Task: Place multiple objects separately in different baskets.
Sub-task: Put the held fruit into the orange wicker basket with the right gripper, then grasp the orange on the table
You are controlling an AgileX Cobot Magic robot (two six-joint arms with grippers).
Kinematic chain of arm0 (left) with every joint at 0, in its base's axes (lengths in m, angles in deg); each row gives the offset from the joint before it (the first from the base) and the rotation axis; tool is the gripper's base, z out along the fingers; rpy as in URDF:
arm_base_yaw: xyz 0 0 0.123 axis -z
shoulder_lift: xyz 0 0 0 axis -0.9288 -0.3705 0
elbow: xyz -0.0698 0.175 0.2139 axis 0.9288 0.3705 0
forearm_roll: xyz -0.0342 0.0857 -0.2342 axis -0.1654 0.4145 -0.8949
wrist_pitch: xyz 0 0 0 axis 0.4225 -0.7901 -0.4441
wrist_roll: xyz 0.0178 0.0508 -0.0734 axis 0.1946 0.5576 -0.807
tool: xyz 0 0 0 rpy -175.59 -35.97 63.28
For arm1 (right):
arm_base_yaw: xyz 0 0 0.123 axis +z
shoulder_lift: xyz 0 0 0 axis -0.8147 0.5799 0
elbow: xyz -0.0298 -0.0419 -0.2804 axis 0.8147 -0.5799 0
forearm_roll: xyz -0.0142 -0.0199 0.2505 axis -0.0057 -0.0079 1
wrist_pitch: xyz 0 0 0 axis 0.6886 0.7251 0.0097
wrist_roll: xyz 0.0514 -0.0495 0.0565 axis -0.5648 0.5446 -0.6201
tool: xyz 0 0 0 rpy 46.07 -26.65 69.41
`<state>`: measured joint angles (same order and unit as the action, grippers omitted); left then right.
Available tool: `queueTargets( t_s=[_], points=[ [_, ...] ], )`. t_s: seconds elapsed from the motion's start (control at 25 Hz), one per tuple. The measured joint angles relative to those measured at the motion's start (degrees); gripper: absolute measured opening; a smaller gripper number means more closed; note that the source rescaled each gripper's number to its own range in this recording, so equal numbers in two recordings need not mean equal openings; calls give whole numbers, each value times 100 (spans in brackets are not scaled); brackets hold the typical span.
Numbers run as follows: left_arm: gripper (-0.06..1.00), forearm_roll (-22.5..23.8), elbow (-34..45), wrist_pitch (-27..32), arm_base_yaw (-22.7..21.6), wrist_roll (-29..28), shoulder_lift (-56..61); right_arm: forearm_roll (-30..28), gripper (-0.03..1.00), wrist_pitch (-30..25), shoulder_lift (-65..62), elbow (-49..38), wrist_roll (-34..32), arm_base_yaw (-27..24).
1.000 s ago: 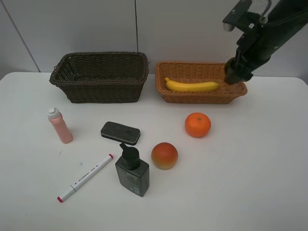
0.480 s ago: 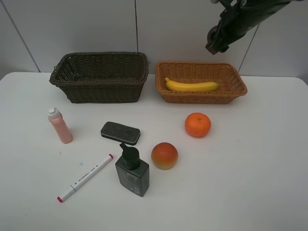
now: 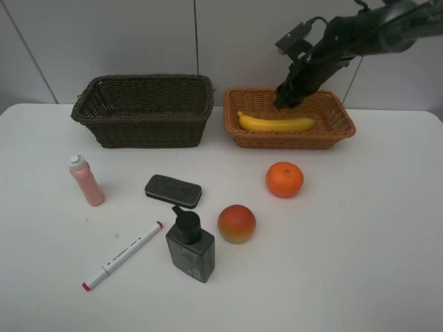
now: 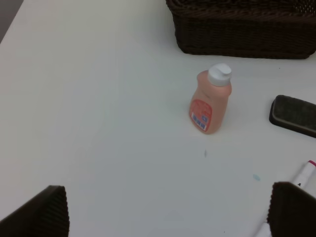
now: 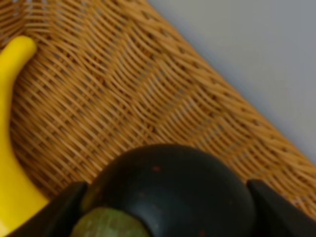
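Over the tan basket (image 3: 291, 140) hangs a dark mangosteen (image 5: 173, 190).

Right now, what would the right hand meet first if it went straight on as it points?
Probably the woven inside of the orange-tan basket, beside the banana; the mangosteen in the right hand would touch first, though depth is unclear.

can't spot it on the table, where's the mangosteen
Right wrist view: the mangosteen is held between the right fingers over the tan basket, beside the banana.
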<state>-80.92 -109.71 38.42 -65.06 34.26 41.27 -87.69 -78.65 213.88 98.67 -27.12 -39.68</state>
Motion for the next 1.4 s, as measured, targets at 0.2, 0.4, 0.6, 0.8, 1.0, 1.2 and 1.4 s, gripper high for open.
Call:
queueTargets(
  t_s=[0.2,0.4,0.6,0.8,1.0,1.2,1.4],
  points=[
    [100,0,0,0,0,0,0,0,63,17,39,23,0,-42],
    [100,0,0,0,0,0,0,4,63,12,39,23,-115,-70],
    [100,0,0,0,0,0,0,24,88,91,39,23,-205,-70],
    [100,0,0,0,0,0,0,24,100,109,39,23,-239,-70],
    [100,0,0,0,0,0,0,18,100,105,39,23,-239,-70],
    [100,0,0,0,0,0,0,-50,100,-93,-77,23,-239,-70],
    [100,0,0,0,0,0,0,-35,100,-694,-640,23,-239,-70]
  ],
)
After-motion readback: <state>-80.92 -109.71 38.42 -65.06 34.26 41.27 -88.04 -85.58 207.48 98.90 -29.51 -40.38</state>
